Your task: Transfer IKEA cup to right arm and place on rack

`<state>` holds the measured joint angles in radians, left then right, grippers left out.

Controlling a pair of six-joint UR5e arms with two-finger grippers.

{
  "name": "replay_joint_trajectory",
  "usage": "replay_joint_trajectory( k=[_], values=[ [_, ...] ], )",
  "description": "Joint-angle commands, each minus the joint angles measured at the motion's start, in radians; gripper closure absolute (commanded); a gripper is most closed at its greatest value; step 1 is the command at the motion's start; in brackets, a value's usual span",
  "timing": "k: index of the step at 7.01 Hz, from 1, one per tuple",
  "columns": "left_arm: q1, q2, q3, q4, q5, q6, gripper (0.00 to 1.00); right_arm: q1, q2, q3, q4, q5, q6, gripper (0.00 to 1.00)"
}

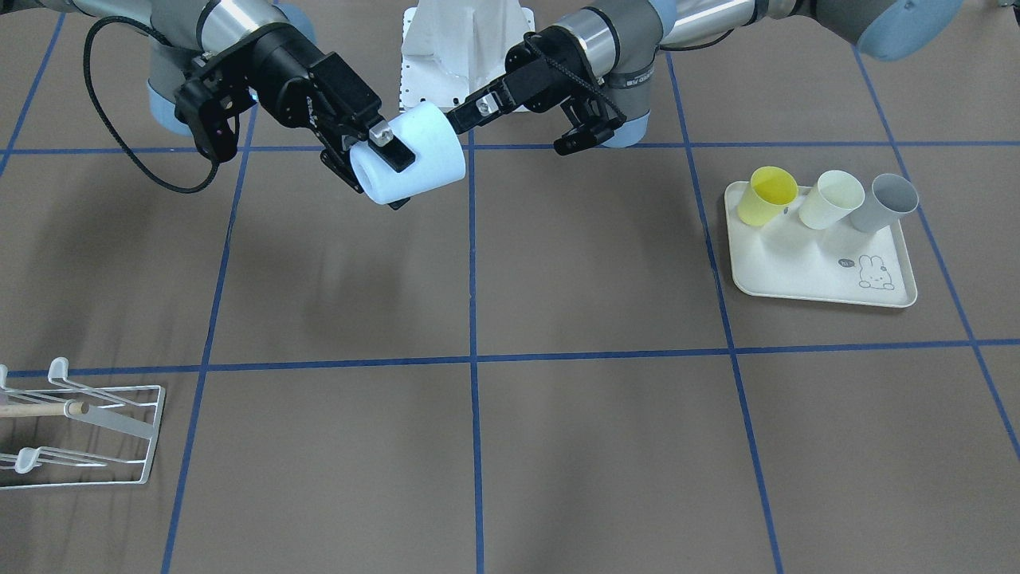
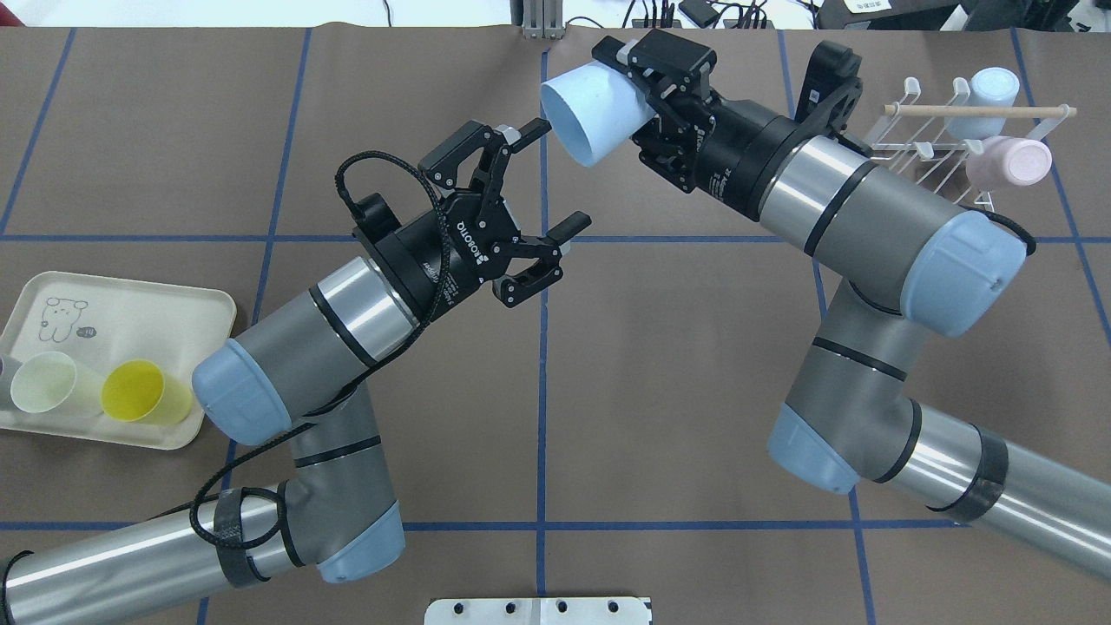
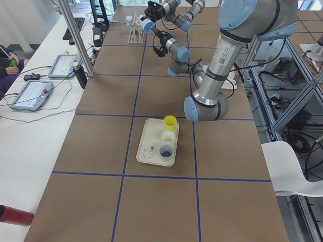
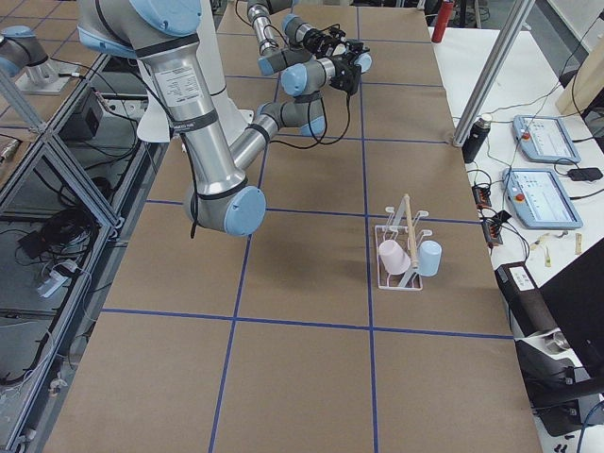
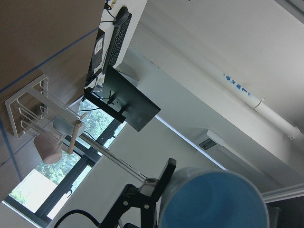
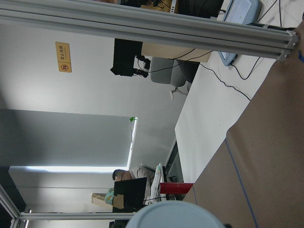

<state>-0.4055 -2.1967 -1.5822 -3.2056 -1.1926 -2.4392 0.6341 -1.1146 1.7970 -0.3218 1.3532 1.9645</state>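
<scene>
One ROBOTIQ logo (image 2: pixel 474 240), left claw (image 2: pixel 559 175)

Bright, even, diffuse light; soft faint shadows on the table (image 1: pixel 558 263); sharp focus; blown-out window (image 5: pixel 28 199).

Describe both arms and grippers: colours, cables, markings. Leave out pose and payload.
Both the left arm and right arm are silver-and-grey tubes with light-blue joint caps and black bands. Each carries a loose black cable. The left gripper and right gripper are black, two-fingered, with white lettering.
</scene>
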Motion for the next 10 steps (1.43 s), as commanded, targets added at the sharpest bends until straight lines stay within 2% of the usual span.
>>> replay_joint_trajectory(
  k=[1,2,3,4,6,9,10],
  values=[
    [-0.003,0.055,-0.048,0.000,-0.005,0.107,0.00,0.088,-0.014,-0.022,-0.011,0.010,-0.002,1.00],
    [-0.003,0.113,-0.097,0.004,-0.005,0.205,0.00,0.128,-0.034,-0.013,-0.111,0.047,-0.025,1.00],
    [-0.003,0.171,-0.155,0.015,-0.010,0.265,0.00,0.157,-0.083,0.016,-0.187,0.061,-0.155,1.00],
    [-0.003,0.202,-0.172,0.032,-0.008,0.270,0.00,0.165,-0.167,0.060,-0.282,0.044,-0.335,1.00],
    [-0.003,0.216,-0.192,0.113,-0.010,0.376,0.00,0.228,-0.305,0.123,-0.415,-0.032,-0.577,1.00],
    [-0.003,0.218,-0.194,0.150,-0.010,0.398,0.00,0.231,-0.459,0.125,-0.453,-0.181,-0.855,1.00],
    [-0.003,0.218,-0.191,0.150,-0.010,0.399,0.00,0.230,-0.459,0.075,-0.450,-0.230,-0.878,1.00]
  ],
)
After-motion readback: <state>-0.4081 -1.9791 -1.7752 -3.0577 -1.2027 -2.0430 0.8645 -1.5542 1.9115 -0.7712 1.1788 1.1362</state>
